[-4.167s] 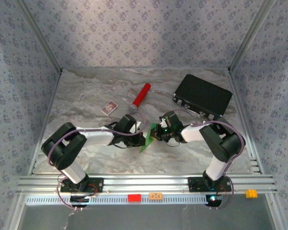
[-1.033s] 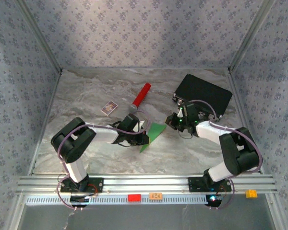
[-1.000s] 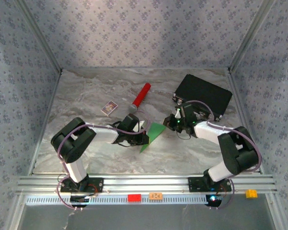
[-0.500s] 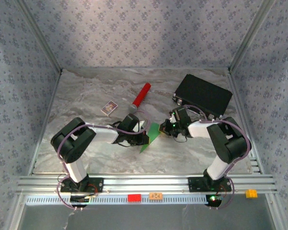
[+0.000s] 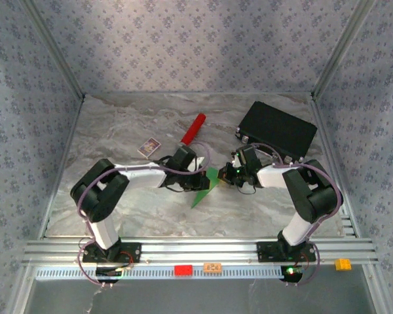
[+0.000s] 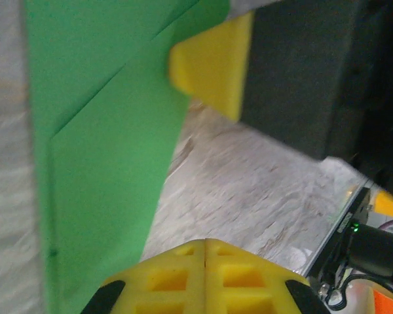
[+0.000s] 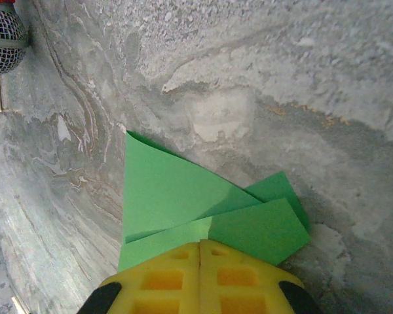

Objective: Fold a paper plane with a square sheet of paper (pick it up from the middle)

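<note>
Sheet of paper [image 5: 203, 191] — bright green, part-folded to a point, flat on the table [image 5: 118, 131] between both arms. Left claw [image 5: 198, 174]: fingers closed together, at the paper's left side. Right claw [image 5: 227, 174]: fingers closed together, over the paper's right end — whether it pinches the paper cannot be told.

A black case [image 5: 278, 131] is set flat at the far right of the marbled counter [image 5: 118, 124]. A red cylinder [image 5: 194, 128] with a grey mesh end is laid aslant near the middle, well apart from the case. A small printed card [image 5: 149, 148] is seen near it, to its left. A red block [image 5: 183, 269], an orange block [image 5: 213, 267] and a yellow block [image 5: 342, 263] are seated along the near rail [image 5: 203, 250].
</note>
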Robot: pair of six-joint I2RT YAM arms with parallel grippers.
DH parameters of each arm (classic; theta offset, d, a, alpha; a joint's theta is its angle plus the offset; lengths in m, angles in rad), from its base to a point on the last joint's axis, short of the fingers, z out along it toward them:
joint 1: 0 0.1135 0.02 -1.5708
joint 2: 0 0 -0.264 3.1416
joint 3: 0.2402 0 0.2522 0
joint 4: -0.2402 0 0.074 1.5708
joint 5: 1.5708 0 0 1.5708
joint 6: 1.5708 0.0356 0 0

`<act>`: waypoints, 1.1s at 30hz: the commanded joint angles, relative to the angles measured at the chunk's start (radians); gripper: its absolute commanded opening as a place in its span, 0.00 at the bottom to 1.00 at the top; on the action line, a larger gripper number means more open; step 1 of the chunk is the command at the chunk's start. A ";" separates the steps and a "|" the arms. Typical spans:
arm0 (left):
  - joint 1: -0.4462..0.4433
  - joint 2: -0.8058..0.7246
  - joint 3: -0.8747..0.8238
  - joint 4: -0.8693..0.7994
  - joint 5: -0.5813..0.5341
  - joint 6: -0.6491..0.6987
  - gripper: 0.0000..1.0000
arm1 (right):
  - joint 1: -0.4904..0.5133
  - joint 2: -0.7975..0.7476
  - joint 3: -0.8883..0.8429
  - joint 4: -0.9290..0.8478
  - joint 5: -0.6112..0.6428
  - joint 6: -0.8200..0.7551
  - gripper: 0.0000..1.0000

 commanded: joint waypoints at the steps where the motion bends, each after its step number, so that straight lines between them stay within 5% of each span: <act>1: -0.010 0.070 0.050 -0.034 0.042 0.035 0.02 | -0.008 0.028 -0.027 -0.047 0.043 -0.018 0.02; 9: -0.012 0.109 0.004 -0.052 0.002 0.029 0.02 | -0.007 0.030 -0.034 -0.047 0.046 -0.018 0.02; 33: -0.020 -0.159 -0.318 -0.079 -0.023 0.011 0.06 | -0.014 0.040 -0.027 -0.046 0.044 -0.021 0.02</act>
